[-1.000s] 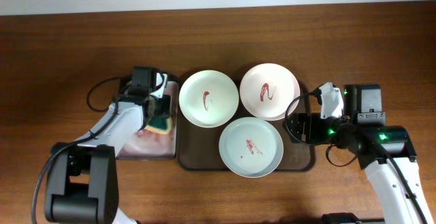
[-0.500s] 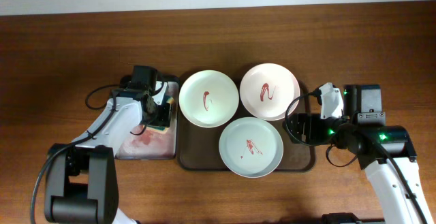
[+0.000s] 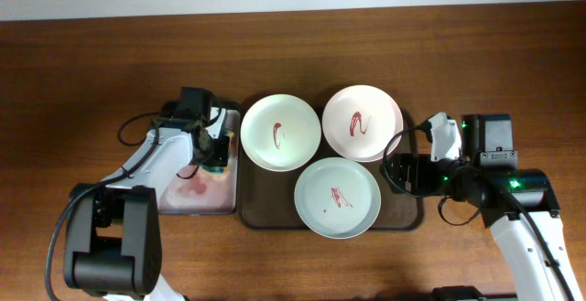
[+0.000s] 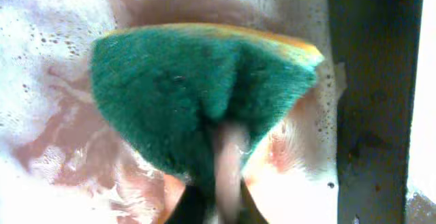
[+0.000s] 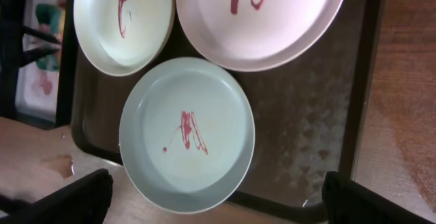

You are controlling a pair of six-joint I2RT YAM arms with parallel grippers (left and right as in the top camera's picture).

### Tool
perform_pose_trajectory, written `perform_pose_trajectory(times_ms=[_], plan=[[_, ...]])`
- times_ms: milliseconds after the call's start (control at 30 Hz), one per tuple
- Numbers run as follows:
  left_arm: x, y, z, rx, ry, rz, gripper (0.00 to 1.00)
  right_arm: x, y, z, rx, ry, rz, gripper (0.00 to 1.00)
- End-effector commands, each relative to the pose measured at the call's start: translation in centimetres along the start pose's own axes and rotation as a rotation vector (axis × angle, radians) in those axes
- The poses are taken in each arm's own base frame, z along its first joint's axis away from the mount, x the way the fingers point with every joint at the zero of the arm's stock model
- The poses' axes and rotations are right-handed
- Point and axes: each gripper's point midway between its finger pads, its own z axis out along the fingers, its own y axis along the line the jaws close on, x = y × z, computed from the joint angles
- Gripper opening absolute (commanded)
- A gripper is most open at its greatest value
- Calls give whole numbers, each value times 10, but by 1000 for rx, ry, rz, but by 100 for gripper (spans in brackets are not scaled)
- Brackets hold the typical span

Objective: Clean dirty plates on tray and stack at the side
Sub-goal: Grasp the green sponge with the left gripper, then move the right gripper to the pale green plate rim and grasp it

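Between the closed jaws of the left gripper (image 4: 221,183) sits the green-and-yellow sponge (image 4: 204,94) — the fingers pinch it in the middle, so it bulges out on both sides of them. Under this gripper is the black basin (image 3: 188,205) with foamy pinkish water; whether the sponge touches the water, I cannot tell. Just beside the gripper, over the basin wall toward the other arm, lies the brown tray (image 3: 407,211) with all three plates (image 3: 280,133) on it, each marked with red sauce. The right gripper (image 3: 403,171) stands wide open and holds nothing; it hovers at the tray's edge, with the pale greenish plate (image 5: 187,135) directly before its fingers. By my judgement, the step in hand is to wet and take up the sponge — no plate is cleaned or stacked yet, and the bare tabletop (image 3: 366,45) beyond the tray carries none. The next move probably asks to lift the sponge over the basin wall to the nearest plate and wipe the sauce, while the right gripper steadies that plate.
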Motion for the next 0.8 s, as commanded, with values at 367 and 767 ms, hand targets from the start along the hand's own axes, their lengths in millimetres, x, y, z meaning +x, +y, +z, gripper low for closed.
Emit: perform_pose_trajectory(times_ms=[367, 767], plan=[[4, -13, -52, 71, -11, 1, 0, 24, -15, 57, -29, 284, 107, 79], [7, -13, -51, 71, 1, 1, 2, 57, -35, 124, 28, 516, 158, 48]])
